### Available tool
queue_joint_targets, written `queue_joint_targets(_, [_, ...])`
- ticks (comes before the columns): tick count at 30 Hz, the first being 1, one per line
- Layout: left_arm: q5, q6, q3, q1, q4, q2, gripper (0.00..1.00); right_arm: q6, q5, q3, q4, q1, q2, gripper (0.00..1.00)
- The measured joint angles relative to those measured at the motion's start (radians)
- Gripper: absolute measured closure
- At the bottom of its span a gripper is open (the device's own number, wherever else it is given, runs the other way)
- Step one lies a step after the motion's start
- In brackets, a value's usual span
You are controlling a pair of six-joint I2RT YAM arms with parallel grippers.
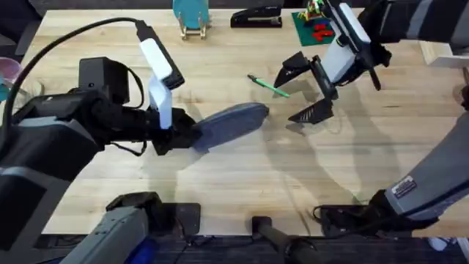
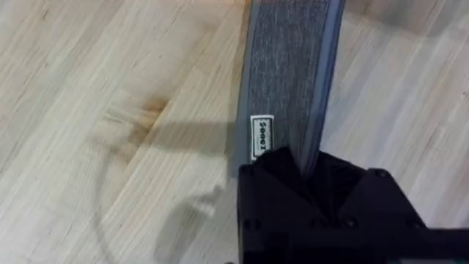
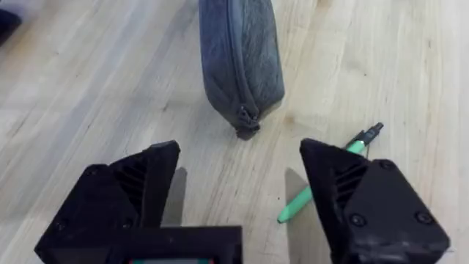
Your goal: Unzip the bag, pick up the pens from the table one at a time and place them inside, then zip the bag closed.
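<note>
left gripper (image 1: 182, 137) clamping bag (image 1: 233, 122), right gripper (image 1: 302, 92) spread

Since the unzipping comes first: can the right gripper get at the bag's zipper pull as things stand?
Probably yes. The right gripper is open and faces the zipper pull at the bag's near end, with bare table between. The left gripper holds the far end. The green pen lies off to one side.

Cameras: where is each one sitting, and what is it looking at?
Overhead: above the arm bases, looking down and forward at the light wood-plank table; both arms show.
Left wrist: on the left gripper, shut on the blue-grey fabric pouch.
Right wrist: behind the open right gripper, facing the pouch's zipper end and the light-green pen.
All three views share the pouch.
</note>
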Motion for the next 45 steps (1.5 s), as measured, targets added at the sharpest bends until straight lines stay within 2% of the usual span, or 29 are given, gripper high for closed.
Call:
queue_joint_targets(12, [0.0,0.0,0.0,0.0,0.0,0.0,0.96,0.0,0.0,0.0,0.001,0.005,0.0,0.006])
queue_joint_targets(28, [0.0,0.0,0.0,0.0,0.0,0.0,0.96,0.0,0.046,0.0,0.098,0.076,0.001,0.006])
queue_joint_targets(36, [0.0,0.0,0.0,0.0,-0.001,0.0,0.96,0.011,0.052,0.0,0.13,0.104,0.054,0.006])
queue_joint_targets(45, [0.0,0.0,0.0,0.0,-0.003,0.0,0.96,0.047,-0.002,0.0,0.156,0.114,0.1,0.006])
